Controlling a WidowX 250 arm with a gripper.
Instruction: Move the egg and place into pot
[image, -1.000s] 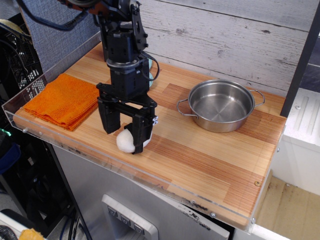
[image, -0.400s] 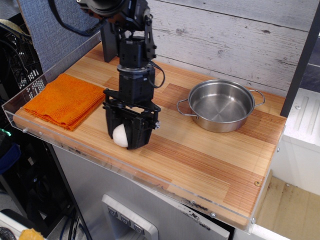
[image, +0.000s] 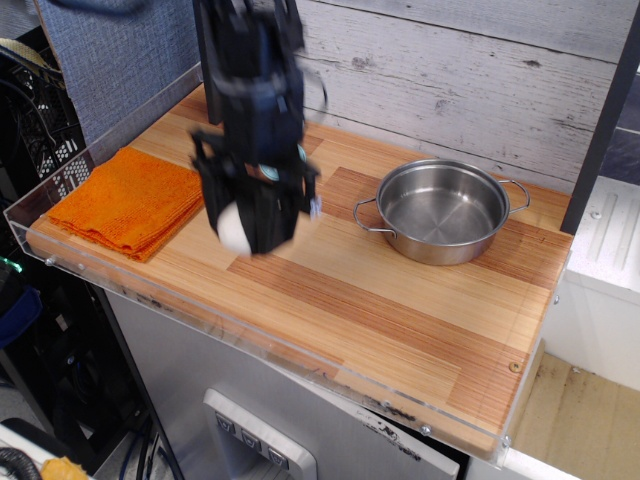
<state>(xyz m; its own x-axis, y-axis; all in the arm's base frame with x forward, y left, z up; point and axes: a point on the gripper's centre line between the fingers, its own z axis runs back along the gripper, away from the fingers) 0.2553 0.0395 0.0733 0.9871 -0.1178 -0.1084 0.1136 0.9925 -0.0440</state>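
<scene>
Observation.image shows the end effector (image: 247, 232) clamped around the egg (image: 234, 231), holding it above the counter (image: 400, 310), well left of the pot (image: 441, 210).

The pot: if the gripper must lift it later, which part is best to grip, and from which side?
Probably the pot rim, taken from above with one finger inside the wall and one outside. It stands upright, open and empty, so the thin wall is free. The small loop handles look too slim for these fingers.
</scene>
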